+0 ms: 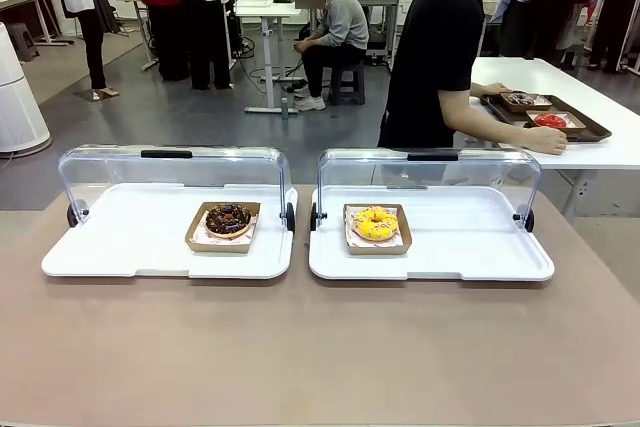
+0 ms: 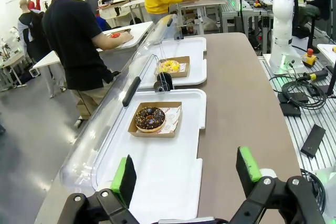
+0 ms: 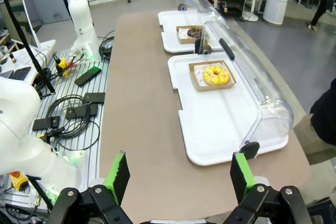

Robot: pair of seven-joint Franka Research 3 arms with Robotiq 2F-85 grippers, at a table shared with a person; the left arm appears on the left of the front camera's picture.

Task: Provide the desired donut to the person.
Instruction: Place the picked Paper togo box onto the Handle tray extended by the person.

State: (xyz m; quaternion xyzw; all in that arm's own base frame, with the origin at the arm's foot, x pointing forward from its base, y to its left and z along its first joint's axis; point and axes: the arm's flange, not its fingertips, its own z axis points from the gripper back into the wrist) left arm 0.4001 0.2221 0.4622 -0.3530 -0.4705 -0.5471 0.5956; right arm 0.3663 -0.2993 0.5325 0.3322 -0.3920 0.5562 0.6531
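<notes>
Black-shirted person [image 1: 432,57] turned aside at far bench, chocolate donut [image 1: 228,219] and yellow donut [image 1: 375,223] in card trays, left hand [image 2: 186,177] and right hand [image 3: 178,174] spread apart in wrist views.

Bright, even indoor light, soft shadows; wrist views bend at the edges.

A robotics lab: a white robot arm [image 3: 79,14] stands bolted to a slotted metal base strewn with cables [image 3: 73,116], beside a brown tabletop [image 1: 320,347]; height-adjustable desks [image 1: 268,9] line the grey open floor behind.
</notes>
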